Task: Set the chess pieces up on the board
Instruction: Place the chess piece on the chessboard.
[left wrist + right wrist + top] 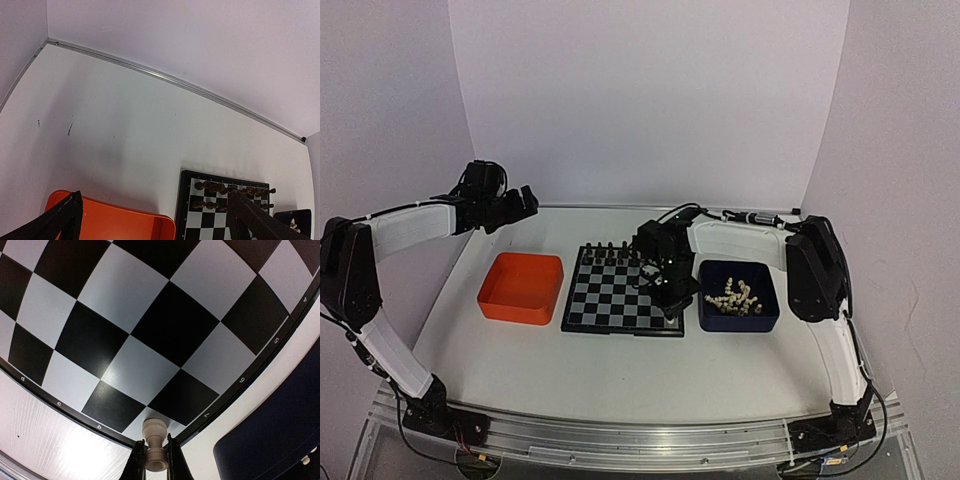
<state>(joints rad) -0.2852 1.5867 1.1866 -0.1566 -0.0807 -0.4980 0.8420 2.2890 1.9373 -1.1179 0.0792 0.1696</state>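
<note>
The board lies mid-table, with black pieces along its far rows. It also shows in the left wrist view and fills the right wrist view. My right gripper hangs over the board's near right corner, shut on a cream-white chess piece whose base rests on the corner square; its fingers clamp the piece's top. Several more cream-white pieces lie in the dark blue tray. My left gripper is open and empty, raised over the far left of the table.
An orange tray sits left of the board, also seen in the left wrist view. The blue tray's edge lies close right of the held piece. White walls enclose the back and sides.
</note>
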